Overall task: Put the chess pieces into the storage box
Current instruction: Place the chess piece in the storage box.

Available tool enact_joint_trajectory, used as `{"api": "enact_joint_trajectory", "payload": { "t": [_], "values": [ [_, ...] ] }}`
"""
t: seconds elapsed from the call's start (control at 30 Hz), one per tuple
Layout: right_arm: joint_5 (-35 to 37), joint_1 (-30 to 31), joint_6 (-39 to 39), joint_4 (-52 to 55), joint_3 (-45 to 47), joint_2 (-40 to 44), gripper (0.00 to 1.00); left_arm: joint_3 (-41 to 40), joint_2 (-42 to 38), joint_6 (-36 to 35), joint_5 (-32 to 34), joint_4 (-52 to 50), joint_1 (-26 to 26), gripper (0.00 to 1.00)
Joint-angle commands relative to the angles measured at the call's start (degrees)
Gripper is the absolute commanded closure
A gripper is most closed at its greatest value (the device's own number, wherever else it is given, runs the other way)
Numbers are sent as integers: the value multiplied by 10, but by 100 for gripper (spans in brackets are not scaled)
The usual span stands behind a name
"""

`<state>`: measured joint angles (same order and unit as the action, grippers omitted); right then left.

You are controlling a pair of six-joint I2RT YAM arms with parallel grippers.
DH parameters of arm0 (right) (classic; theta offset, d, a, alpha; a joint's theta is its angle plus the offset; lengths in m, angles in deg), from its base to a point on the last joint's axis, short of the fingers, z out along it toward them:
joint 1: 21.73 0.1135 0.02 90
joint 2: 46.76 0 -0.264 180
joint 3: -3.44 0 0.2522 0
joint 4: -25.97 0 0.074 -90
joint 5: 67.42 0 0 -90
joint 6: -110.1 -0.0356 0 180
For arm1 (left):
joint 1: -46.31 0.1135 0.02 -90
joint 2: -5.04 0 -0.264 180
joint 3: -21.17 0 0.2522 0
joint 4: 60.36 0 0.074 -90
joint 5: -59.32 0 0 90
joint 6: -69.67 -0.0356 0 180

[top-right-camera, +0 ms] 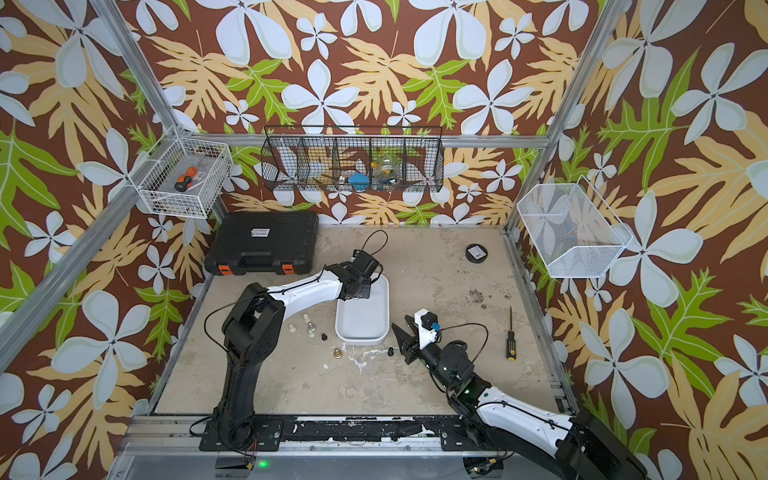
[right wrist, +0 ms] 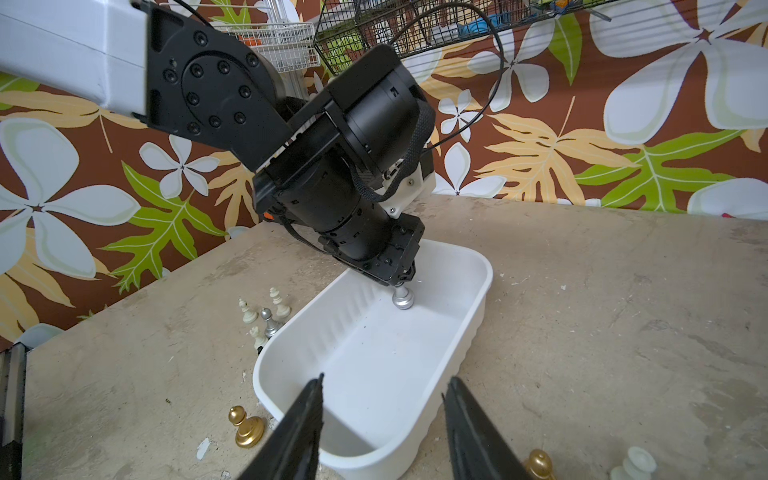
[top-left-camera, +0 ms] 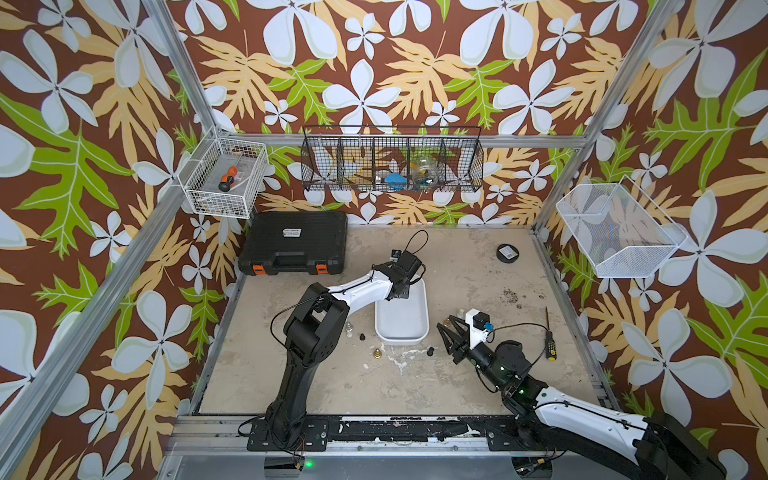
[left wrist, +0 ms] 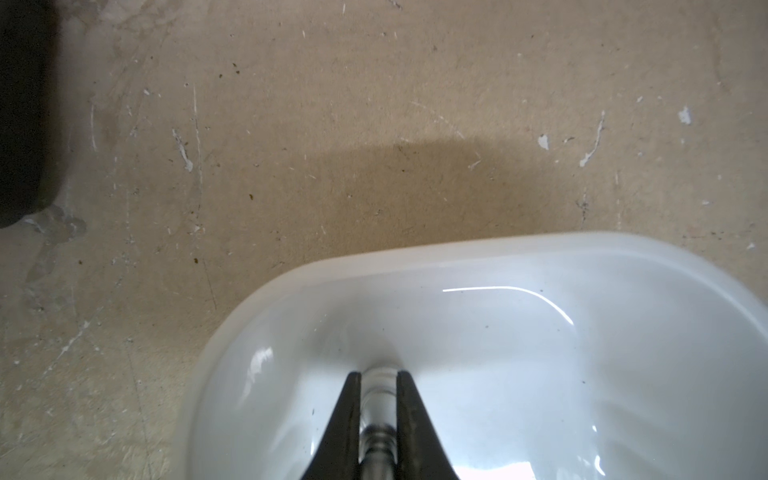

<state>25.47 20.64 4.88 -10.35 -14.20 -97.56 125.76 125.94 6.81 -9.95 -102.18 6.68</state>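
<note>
My left gripper (right wrist: pixel 401 286) is shut on a silver chess piece (right wrist: pixel 403 300), holding it just above the floor at the far end of the white storage box (top-left-camera: pixel 415 332). In the left wrist view the piece (left wrist: pixel 378 399) sits between the black fingers (left wrist: pixel 345 415), over the box (left wrist: pixel 457 255). My right gripper (right wrist: pixel 382 386) is open and empty just right of the box's near end (right wrist: pixel 374 365). Left of the box stand cream pieces (right wrist: pixel 279 304) and a silver one (right wrist: pixel 269 321), with a gold pawn (right wrist: pixel 246 426) nearer. Another gold piece (right wrist: pixel 539 462) and a pale one (right wrist: pixel 636 461) stand by the right fingers.
A black case with orange latches (top-left-camera: pixel 295 245) lies at the back left. A yellow-handled screwdriver (top-left-camera: pixel 550 341) lies right of my right arm, and a black disc (top-left-camera: pixel 508 252) sits at the back right. Small black pieces (top-left-camera: pixel 431 352) stand near the box's front.
</note>
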Motion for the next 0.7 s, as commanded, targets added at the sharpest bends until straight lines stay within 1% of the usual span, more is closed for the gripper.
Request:
{"api": "enact_joint_trajectory", "payload": {
  "t": [0.0, 0.2, 0.3, 0.5, 0.67],
  "values": [
    [-5, 1, -5, -15, -5, -2, 51, 5, 6, -3, -1, 5, 2, 94],
    [-5, 1, -5, -15, -6, -4, 51, -1, 11, -7, 1, 7, 5, 94],
    [-6, 1, -5, -15, -7, -4, 51, -3, 10, -8, -1, 8, 6, 92],
    [-6, 0, -6, -14, -8, -7, 51, -7, 3, -10, -3, 11, 6, 73],
    [-9, 0, -5, -14, -10, -10, 51, -10, -6, -11, 1, 12, 6, 67]
  ]
}}
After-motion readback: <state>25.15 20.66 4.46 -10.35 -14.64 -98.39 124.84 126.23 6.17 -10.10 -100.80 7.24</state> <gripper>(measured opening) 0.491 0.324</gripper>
